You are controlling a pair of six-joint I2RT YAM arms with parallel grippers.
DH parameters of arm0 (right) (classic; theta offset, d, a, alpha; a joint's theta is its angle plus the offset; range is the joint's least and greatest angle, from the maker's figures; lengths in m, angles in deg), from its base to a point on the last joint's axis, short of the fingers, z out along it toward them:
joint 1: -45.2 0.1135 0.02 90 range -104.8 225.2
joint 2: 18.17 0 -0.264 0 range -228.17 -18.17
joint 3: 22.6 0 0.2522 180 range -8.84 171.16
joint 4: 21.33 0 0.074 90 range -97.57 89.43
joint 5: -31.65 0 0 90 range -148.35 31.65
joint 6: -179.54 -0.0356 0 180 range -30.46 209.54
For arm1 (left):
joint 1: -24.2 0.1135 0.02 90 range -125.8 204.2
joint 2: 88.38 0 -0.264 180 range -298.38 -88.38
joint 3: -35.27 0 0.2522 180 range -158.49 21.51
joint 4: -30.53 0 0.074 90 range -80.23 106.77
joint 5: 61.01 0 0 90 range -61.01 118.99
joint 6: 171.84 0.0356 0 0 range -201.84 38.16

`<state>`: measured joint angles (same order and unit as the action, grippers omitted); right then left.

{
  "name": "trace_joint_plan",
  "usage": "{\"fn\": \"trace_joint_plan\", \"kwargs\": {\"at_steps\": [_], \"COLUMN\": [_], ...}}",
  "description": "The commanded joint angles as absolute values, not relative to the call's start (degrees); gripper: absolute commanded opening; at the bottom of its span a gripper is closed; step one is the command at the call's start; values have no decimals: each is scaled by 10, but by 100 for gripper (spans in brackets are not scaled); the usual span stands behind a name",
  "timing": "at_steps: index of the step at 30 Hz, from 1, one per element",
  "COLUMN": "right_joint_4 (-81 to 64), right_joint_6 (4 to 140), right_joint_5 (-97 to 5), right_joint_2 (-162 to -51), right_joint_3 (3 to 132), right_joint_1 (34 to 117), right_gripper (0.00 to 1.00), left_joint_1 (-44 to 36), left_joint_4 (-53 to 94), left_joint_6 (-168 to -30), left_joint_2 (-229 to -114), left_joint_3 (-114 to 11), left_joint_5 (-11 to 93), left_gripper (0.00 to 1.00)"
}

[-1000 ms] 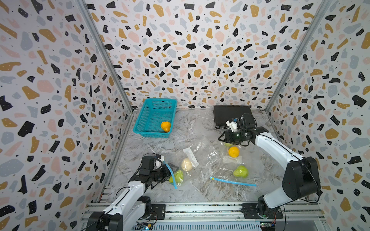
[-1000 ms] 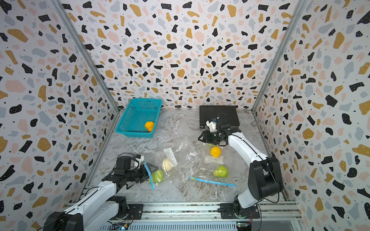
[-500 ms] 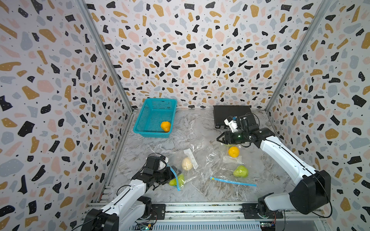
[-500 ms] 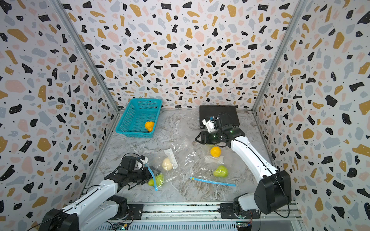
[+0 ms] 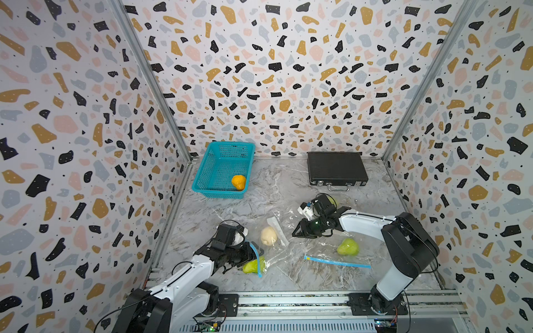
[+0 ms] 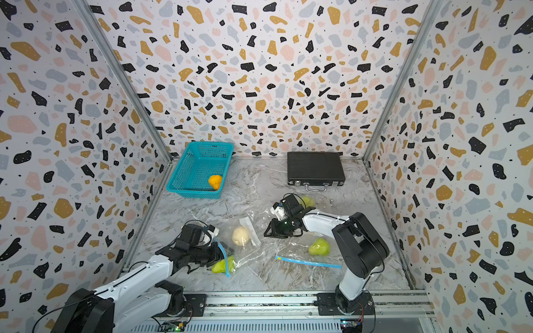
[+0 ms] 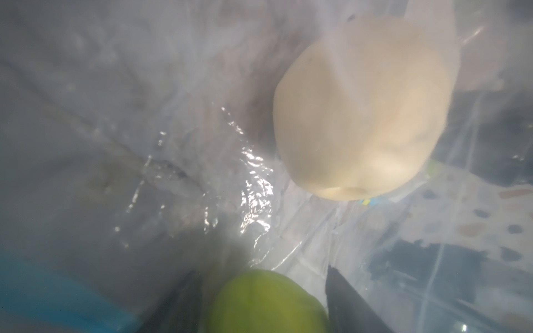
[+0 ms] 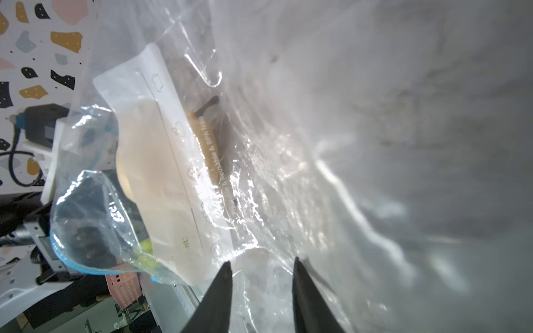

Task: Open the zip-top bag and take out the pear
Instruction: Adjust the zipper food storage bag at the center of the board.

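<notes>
A clear zip-top bag (image 5: pixel 284 250) with a blue zip (image 5: pixel 255 255) lies front-centre in both top views. Inside it are a cream pear (image 5: pixel 268 235) (image 6: pixel 240 235) (image 7: pixel 360 115) and a green pear (image 5: pixel 253 265) (image 6: pixel 220 265) (image 7: pixel 265 305) at the mouth. My left gripper (image 5: pixel 245 261) (image 6: pixel 215 259) reaches into the mouth, and in the left wrist view the green pear fills the gap between its fingers (image 7: pixel 349 305). My right gripper (image 5: pixel 295 233) (image 6: pixel 267 232) (image 8: pixel 262 263) is open at the bag's far end, with clear film (image 8: pixel 259 173) between its tips.
A teal basket (image 5: pixel 219 194) at back left holds an orange fruit (image 5: pixel 238 181). A black case (image 5: pixel 336 168) lies at the back. A second bag with a blue zip (image 5: pixel 337 262) holds a green pear (image 5: pixel 348 246) front right. Another green fruit (image 5: pixel 333 200) sits behind my right wrist.
My left gripper has pushed forward into the bag mouth and narrowed around the green pear. My right arm has swung forward and left down to the bag, narrowing its jaws and hiding an orange fruit.
</notes>
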<state>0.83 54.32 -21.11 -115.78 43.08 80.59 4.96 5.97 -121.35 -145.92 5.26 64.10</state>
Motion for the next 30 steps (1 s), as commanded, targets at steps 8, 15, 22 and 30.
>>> {"fn": "trace_joint_plan", "kwargs": {"at_steps": [8, 15, 22, 30], "right_joint_4": [-45, -70, -82, -83], "right_joint_6": [514, 500, 482, 484], "right_joint_5": [-220, -233, -225, -223], "right_joint_2": [-1187, -1210, -1256, -1269], "right_joint_3": [467, 469, 496, 501], "right_joint_1": [755, 704, 672, 669], "right_gripper": [31, 26, 22, 23], "left_joint_1": [47, 47, 53, 124], "left_joint_4": [87, 177, 172, 44], "left_joint_6": [-1213, -1213, -1188, -1127], "left_joint_2": [-1508, -1649, -1736, -1649], "left_joint_3": [17, -45, -131, -108], "left_joint_5": [659, 684, 711, 646], "left_gripper": [49, 47, 73, 99]}}
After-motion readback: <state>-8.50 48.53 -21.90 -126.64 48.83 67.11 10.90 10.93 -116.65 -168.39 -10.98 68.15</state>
